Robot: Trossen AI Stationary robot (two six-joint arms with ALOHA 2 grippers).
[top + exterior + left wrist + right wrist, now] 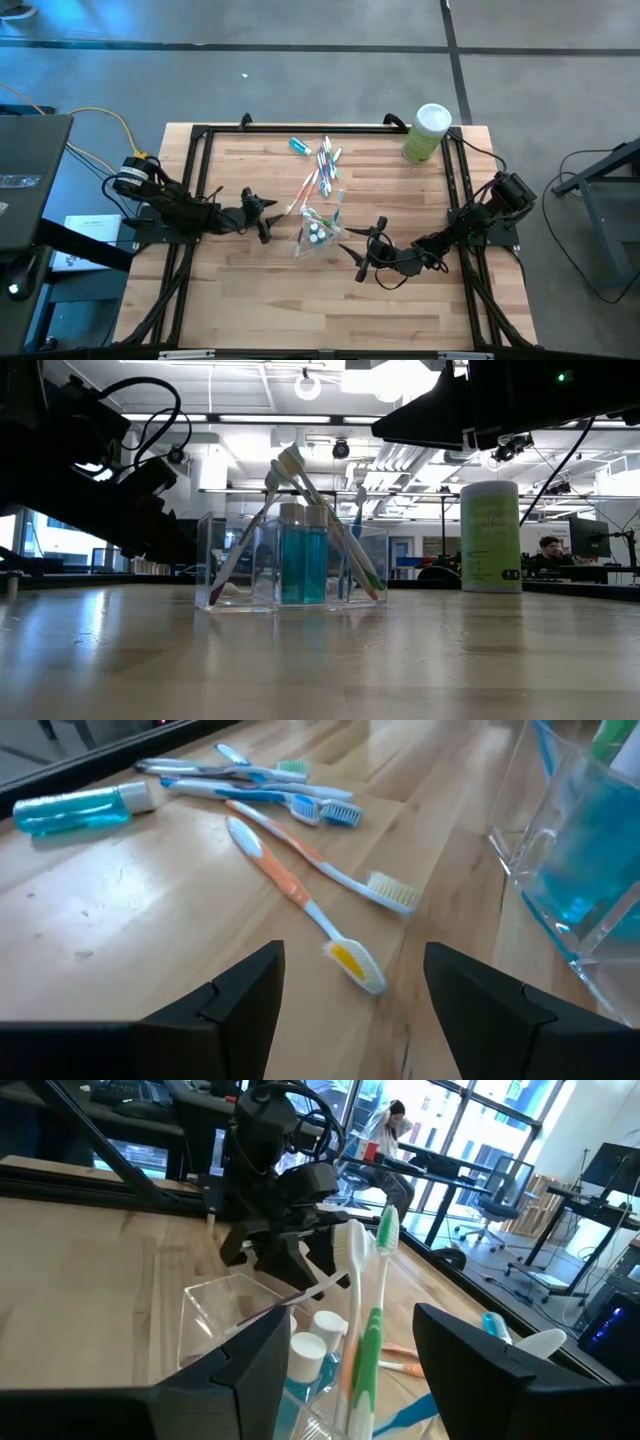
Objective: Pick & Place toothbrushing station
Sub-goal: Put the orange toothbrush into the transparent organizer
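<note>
Wooden table [250,290]: we found some toothbrushes [330,530] already in the clear holder [225,575], others [300,900] loose; both grippers [262,217] [368,250] part open, empty.

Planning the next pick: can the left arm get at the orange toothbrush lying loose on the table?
Probably yes: the left gripper is open, with the orange toothbrush lying flat just ahead, nothing between them.

Both arms are looking dark and jointed, black cables looping along them; a yellow cable is showing near the left arm's base.
</note>
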